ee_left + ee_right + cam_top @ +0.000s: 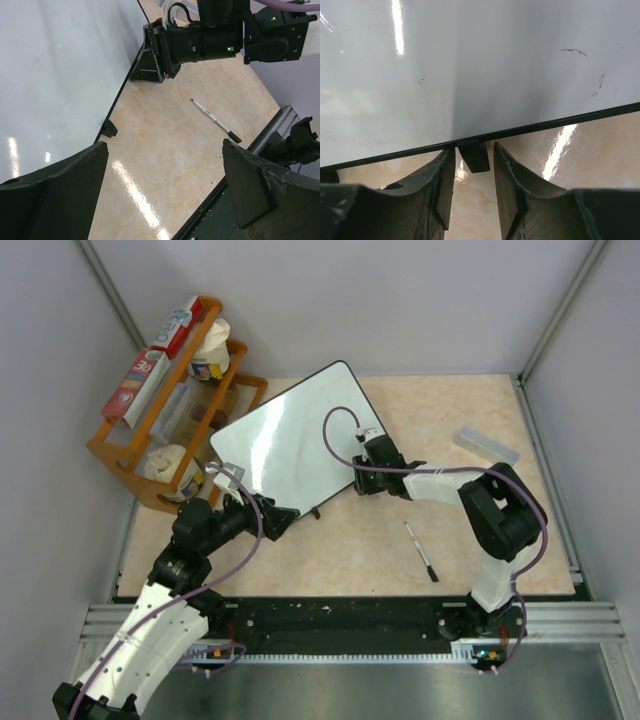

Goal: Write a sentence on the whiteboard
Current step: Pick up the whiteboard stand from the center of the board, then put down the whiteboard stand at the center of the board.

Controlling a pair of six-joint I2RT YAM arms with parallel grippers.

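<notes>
The whiteboard [290, 440] lies tilted on the table, glossy white with a thin black rim. No sentence shows on it, only faint smudges [572, 50]. My right gripper [362, 455] is at the board's right edge. In the right wrist view its jaws [473, 150] stand narrowly open on either side of a small black clip [476, 159], with a gap on each side. My left gripper [268, 516] hovers by the board's near corner, wide open [164, 145] with only bare table between the fingers. A black-capped marker pen [421, 552] lies loose on the table, apart from both grippers.
A wooden rack [120, 455] with boxes and cups stands at the back left, close to the board. A small grey flat bar [486, 444] lies at the back right. Grey walls enclose the table, and a black rail [340, 615] runs along its near edge.
</notes>
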